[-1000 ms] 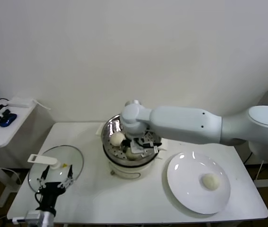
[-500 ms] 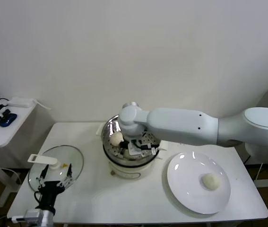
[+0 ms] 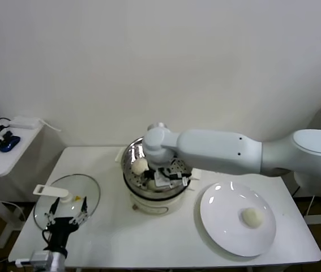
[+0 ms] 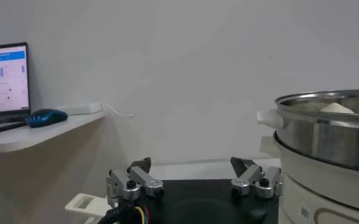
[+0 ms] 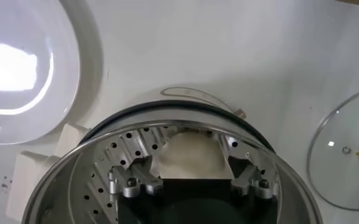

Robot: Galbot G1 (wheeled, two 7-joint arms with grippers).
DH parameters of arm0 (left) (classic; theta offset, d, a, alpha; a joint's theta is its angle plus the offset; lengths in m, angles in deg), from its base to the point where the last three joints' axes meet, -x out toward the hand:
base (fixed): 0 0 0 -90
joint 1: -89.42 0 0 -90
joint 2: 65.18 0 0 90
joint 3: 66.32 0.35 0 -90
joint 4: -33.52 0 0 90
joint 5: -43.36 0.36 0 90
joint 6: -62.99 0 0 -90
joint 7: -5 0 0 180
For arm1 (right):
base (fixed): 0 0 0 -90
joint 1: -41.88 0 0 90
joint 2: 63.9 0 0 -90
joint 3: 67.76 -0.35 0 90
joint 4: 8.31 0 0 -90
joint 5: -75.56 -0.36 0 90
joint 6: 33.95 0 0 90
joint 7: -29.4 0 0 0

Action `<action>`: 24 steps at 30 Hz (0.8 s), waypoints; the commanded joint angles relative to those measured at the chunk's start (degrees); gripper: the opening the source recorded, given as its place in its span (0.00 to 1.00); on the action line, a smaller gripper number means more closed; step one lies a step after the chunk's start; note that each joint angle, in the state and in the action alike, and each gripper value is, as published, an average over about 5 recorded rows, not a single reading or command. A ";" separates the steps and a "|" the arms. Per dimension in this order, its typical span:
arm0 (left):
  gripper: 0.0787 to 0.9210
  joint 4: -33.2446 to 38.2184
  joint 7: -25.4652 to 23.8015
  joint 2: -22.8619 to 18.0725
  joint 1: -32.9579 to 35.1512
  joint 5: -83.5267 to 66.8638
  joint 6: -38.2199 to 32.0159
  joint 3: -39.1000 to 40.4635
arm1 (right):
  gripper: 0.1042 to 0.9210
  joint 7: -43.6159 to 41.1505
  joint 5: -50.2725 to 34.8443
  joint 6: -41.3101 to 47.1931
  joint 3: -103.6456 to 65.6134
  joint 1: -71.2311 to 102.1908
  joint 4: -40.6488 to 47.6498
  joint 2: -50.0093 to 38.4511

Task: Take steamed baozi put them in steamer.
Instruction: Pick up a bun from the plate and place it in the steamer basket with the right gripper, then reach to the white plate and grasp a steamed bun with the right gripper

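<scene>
- The right gripper (image 5: 194, 176) is down inside the steamer (image 3: 131, 164); its jaws, pinched on a bun a second ago, now stand wide apart with nothing in them.
- The freed baozi (image 5: 189, 156) rests between the spread fingers on the perforated floor, so this bun looks delivered.
- Another bun (image 3: 140, 165) lies at about 9 o'clock in the basket, touching nothing of the gripper.
- One last bun (image 3: 252, 217) waits on the white plate (image 3: 222, 232), at 4 o'clock from the steamer; my guess is it goes next.
- The left gripper (image 3: 64, 218) hangs parked over the glass lid (image 3: 52, 207) at 8 o'clock, fingers spread, holding nothing.
- The buns are smooth, matte, cream domes and likely soft; the basket is shiny punched steel on a cream cooker base; the plate is glossy and flat.
</scene>
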 commanded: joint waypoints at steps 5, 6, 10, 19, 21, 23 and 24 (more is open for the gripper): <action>0.88 0.11 -0.02 -0.04 -0.07 0.12 0.08 0.18 | 0.88 -0.53 -5.67 -0.05 -0.62 -4.52 -0.76 -2.65; 0.88 0.09 -0.02 -0.04 -0.07 0.14 0.08 0.20 | 0.88 -0.60 -6.70 0.07 -0.67 -5.52 -0.95 -3.36; 0.88 0.01 0.00 0.07 -0.10 0.14 0.06 0.28 | 0.88 -0.51 -11.47 1.51 -0.58 -10.38 -1.56 -7.10; 0.88 1.36 0.83 1.21 0.57 2.08 -0.91 0.92 | 0.88 4.88 -36.12 20.74 12.89 -21.71 -3.52 -22.15; 0.88 1.58 0.44 1.47 0.50 1.88 -0.93 0.94 | 0.88 5.92 -42.10 26.16 16.03 -22.93 -2.63 -25.22; 0.88 2.09 -0.35 1.64 0.77 1.83 -1.16 1.15 | 0.88 5.98 -46.39 29.89 18.12 -23.51 -0.49 -27.82; 0.88 2.32 -0.81 1.65 0.95 1.91 -1.38 1.29 | 0.88 5.78 -47.62 30.88 18.82 -23.53 0.74 -28.95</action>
